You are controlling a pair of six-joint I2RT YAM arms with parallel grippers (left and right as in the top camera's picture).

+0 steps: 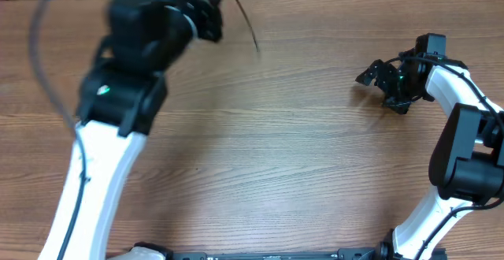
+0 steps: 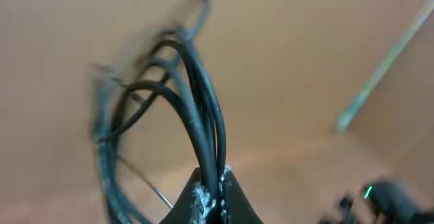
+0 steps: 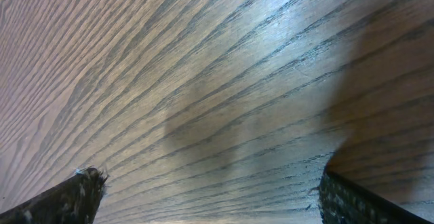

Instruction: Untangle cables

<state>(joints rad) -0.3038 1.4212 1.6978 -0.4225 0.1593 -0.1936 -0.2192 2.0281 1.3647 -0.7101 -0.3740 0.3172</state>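
Much of the left arm (image 1: 102, 157) is smeared in the overhead view, and its dark upper end runs off the top edge, so the left pincer (image 1: 206, 14) is hard to make out there. Only one thin black strand of the cables (image 1: 248, 25) shows clearly beside it, trailing down over the table (image 1: 276, 150). A faint grey arc at the far left is too blurred to name. The left wrist view is soft as well, and the far loops of the cables (image 2: 196, 115) dissolve into blur, so no plug ends can be picked out. The left arm reaches from the near edge up to the far left of the table, raised. Its left pincer (image 2: 211, 200) is clamped tight on the bundle, the strands pinched between the tips. The right arm (image 1: 465, 142) bends up along the right side. Its right pincer (image 1: 384, 91) stands wide apart with nothing in it and its fingers (image 3: 68, 200) at the corners of its own view, over bare wood grain. The cables rise from the left grip as several glossy black cords, arching together and fanning into overlapping loops.
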